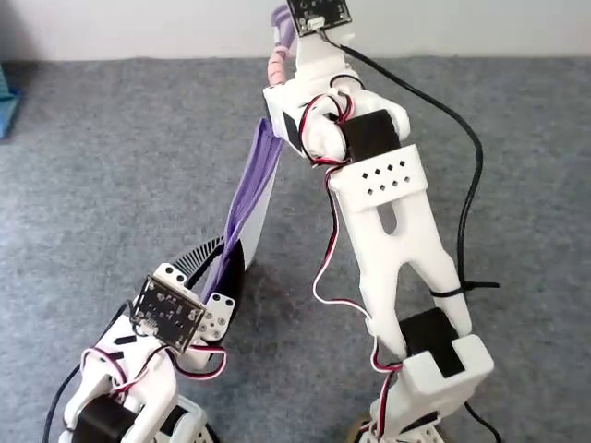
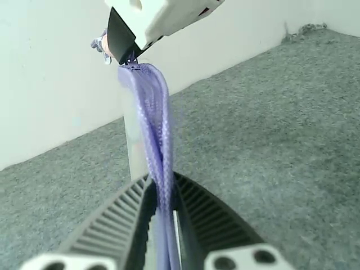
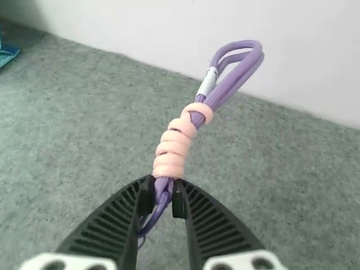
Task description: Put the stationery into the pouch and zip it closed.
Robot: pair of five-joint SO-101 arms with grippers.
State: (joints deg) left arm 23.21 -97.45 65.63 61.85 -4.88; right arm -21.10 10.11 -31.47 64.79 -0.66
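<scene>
A purple zip pouch (image 1: pixel 254 185) hangs stretched on edge above the grey carpet, held between both arms. My left gripper (image 1: pixel 226 263) is shut on the pouch's near end (image 2: pixel 149 112), with the zip edge running between its black fingers (image 2: pixel 129 208). At the far end, my right gripper (image 1: pixel 277 101) is shut on the zip pull's purple cord (image 3: pixel 236 67), just below a stack of pink beads (image 3: pixel 177 143). In the left wrist view the right gripper (image 2: pixel 126 48) shows at the pouch's far tip.
Grey carpet (image 1: pixel 111 185) covers the whole table, with a white wall (image 1: pixel 138 28) along the back. A teal object (image 1: pixel 5 101) lies at the far left edge. The right arm's white body (image 1: pixel 397 249) crosses the middle right.
</scene>
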